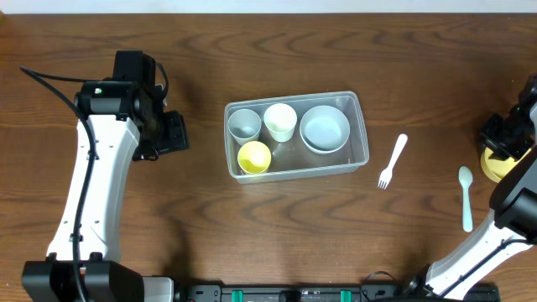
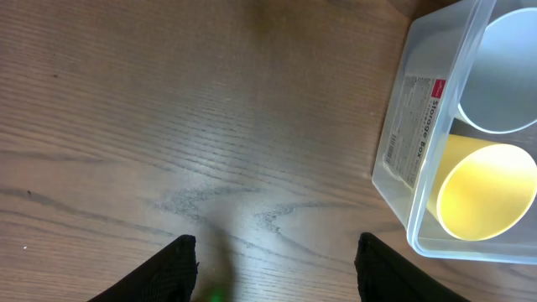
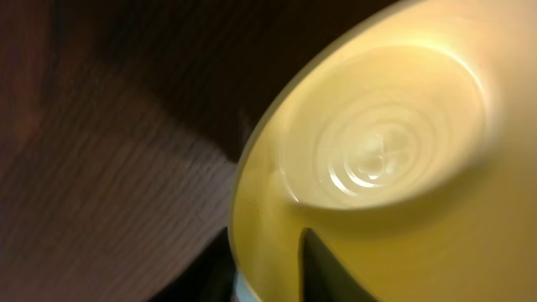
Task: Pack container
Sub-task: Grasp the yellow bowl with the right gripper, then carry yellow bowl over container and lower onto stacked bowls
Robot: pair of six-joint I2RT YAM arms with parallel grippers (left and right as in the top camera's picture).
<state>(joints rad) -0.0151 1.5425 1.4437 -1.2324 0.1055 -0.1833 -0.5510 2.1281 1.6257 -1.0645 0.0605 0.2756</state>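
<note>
The clear container (image 1: 362,126) sits mid-table holding a grey cup (image 1: 244,124), a white cup (image 1: 280,120), a yellow cup (image 1: 254,157) and a white bowl (image 1: 325,128). My left gripper (image 1: 174,132) is open and empty over bare wood, left of the container. In its wrist view (image 2: 277,268) the container's labelled wall (image 2: 403,143) and the yellow cup (image 2: 482,193) show at right. My right gripper (image 1: 503,138) is at the far right edge on a yellow bowl (image 1: 495,166). In its wrist view the fingers (image 3: 264,260) straddle the bowl's rim (image 3: 386,126), one inside and one outside.
A white plastic fork (image 1: 393,161) lies right of the container. A white spoon (image 1: 466,197) lies further right, near the yellow bowl. The left arm stretches along the table's left side.
</note>
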